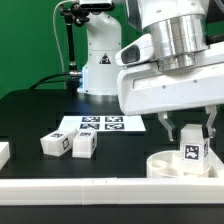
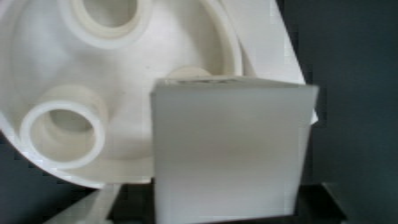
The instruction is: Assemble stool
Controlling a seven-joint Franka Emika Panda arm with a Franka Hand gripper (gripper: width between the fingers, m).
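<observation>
— Where's the seat (image 1: 172,166)?

— At four o'clock on the table (image 1: 30,120), rim up, under the gripper (image 1: 189,136).

— Holding anything?

— Its fingers pinch a leg (image 1: 190,153) by the flat sides, upright over a socket (image 2: 68,128). Looks light, stiff and smooth. Two more legs (image 1: 69,144) lie at seven o'clock.

The exterior view looks low across the table, close in front of the gripper (image 1: 187,135). The wrist view looks down past it, very near. Both share the leg (image 1: 191,151) (image 2: 231,150) and seat (image 1: 170,166) (image 2: 125,90) below it.
</observation>
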